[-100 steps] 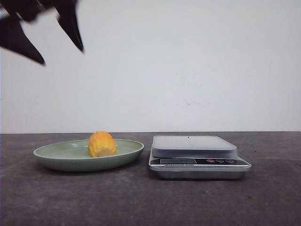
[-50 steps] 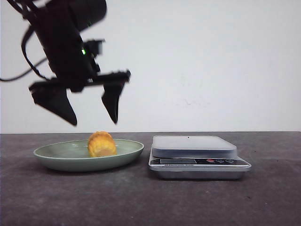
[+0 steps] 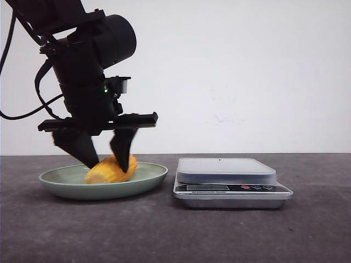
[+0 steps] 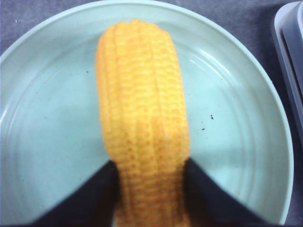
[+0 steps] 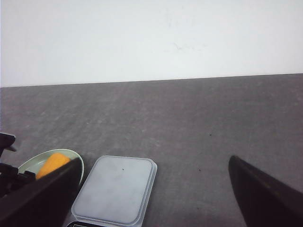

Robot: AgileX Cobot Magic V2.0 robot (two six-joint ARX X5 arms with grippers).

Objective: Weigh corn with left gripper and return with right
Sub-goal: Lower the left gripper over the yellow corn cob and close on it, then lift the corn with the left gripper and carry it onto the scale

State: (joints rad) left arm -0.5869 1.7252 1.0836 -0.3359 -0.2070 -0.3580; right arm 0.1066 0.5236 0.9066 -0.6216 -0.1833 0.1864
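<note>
The corn lay in the pale green plate on the dark counter, to the left of the kitchen scale in the front view. It was an orange-yellow piece of cob with straight, regular rows of kernels running along its length. In the left wrist view the rows were sharp at mid-length and blurred close to the camera. In the front view the corn appeared tilted, with its left end low against the plate surface and its right end raised.

The left end effector stood over the plate with its flat crossbar level and both tapered black fingers pointing down. The fingers sat on either side of the corn and touched its flanks, pinching it. Its fingertips reached down to about the plate rim in the front view.

The right end effector was spread wide, and its two black fingers appeared at opposite lower corners of the right wrist view. It held nothing. Between them that view showed the scale with its bare grey platform, and beside it part of the plate with the corn.
</note>
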